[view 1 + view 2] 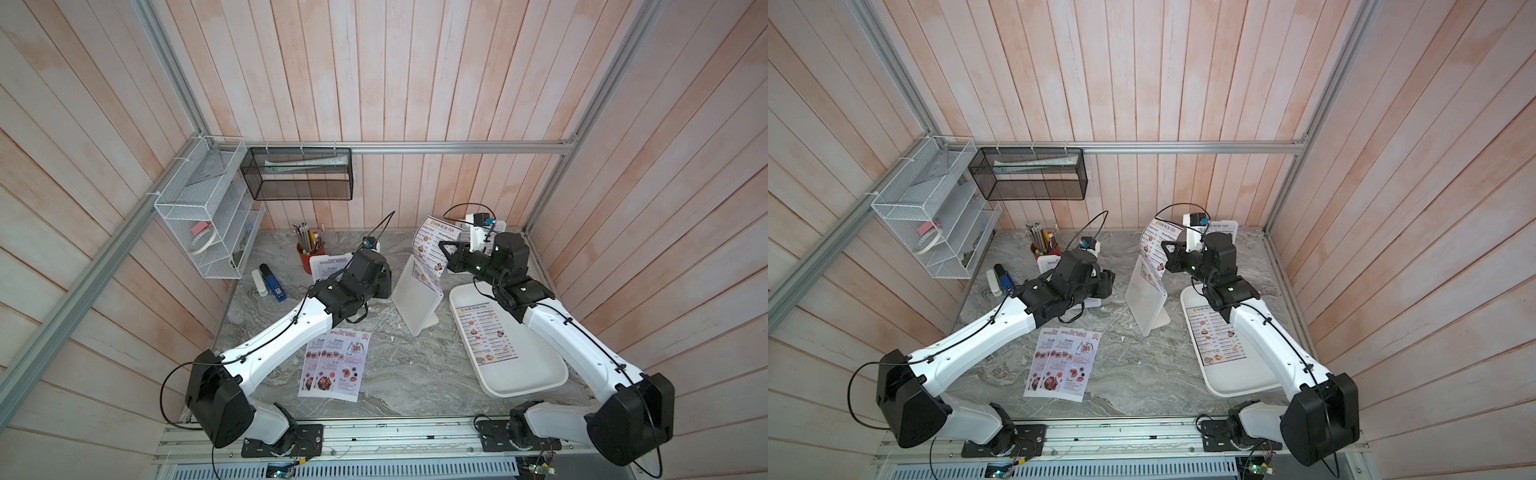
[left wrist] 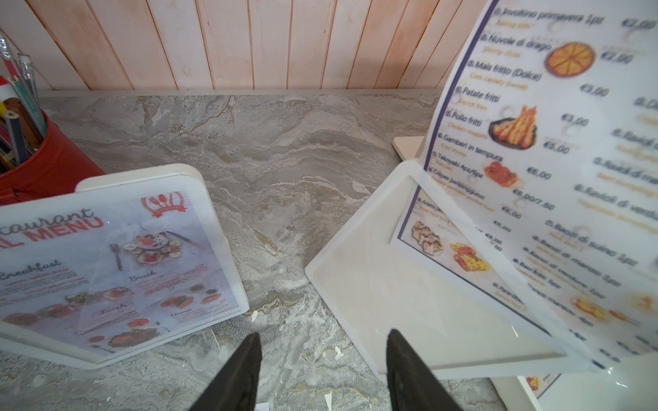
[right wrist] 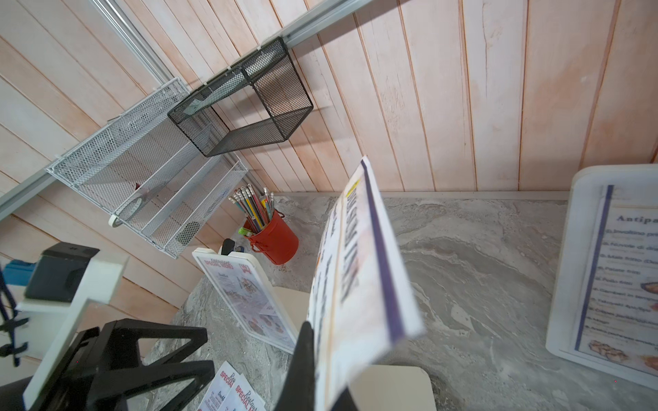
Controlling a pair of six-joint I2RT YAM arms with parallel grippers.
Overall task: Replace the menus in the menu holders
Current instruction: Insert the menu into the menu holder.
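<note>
The right gripper point(image 1: 444, 254) is clamped on the Dim Sum Inn menu point(image 1: 430, 243). The menu's lower end sits inside the middle menu holder point(image 1: 409, 307), just off the table's point(image 1: 395, 374) centre toward 1 o'clock. The left gripper point(image 2: 323, 334), jaws apart and empty, hovers at that holder's 9 o'clock.

In both top views the light is bright, soft and even, so the arms point(image 1: 291, 324) cast only faint, fuzzy shadows close beneath them on the grey bench point(image 1: 395, 374), and the wide lens splays the wall planks point(image 1: 104, 104) outward toward the edges. In the left wrist view the lifted menu sheet point(image 2: 552, 142) is only slightly soft (its dish names and prices readable), the bench is crisp, and a pale sheen crosses the clear front of the menu holder point(image 2: 106, 277). In the right wrist view the same sheet point(image 3: 356, 284) blurs close to the lens.
</note>
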